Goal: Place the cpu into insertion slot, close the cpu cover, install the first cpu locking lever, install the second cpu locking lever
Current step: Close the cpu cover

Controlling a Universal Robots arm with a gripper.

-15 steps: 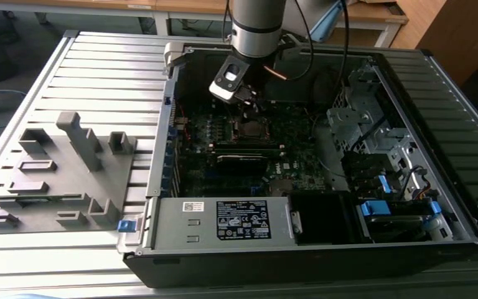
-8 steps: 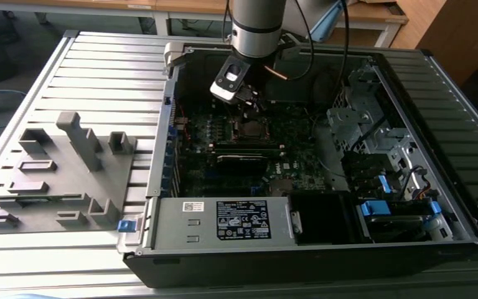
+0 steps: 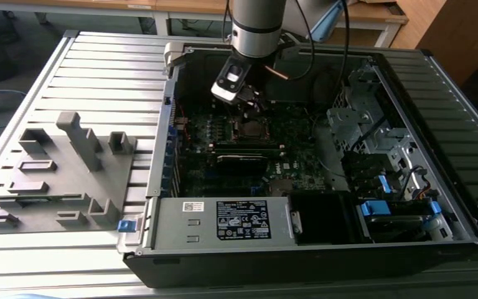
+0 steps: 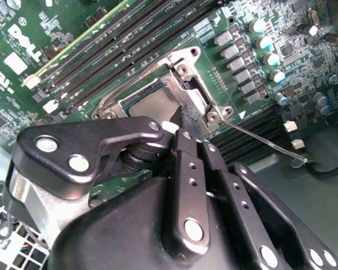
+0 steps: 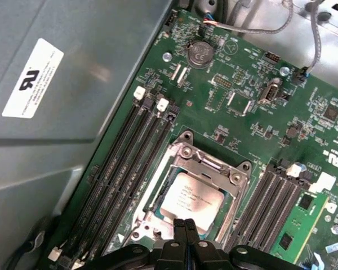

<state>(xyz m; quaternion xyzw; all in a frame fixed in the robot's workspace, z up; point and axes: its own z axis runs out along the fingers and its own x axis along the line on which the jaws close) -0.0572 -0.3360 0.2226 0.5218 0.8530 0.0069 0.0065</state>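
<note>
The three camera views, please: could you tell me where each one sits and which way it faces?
Exterior view: off the arm, high up, looking down into the open computer case; shows the arm and pincer.
First wrist view: on the arm, looking down at the chip; shows the pincer tips.
Second wrist view: on the arm, looking slantwise along the pincer.
Both wrist views share the chip, metal frame and memory slots.

The gripper (image 4: 187, 120) held its black fingers (image 4: 183, 163) pressed together, with the tips at the near edge of the cpu cover (image 4: 197, 93). Just beyond the tips, the cpu (image 4: 152, 104) lay framed by that cover. A thin locking lever (image 4: 265, 143) ran off beside the fingers. Long memory slots (image 4: 129, 39) lay farther beyond.
</note>
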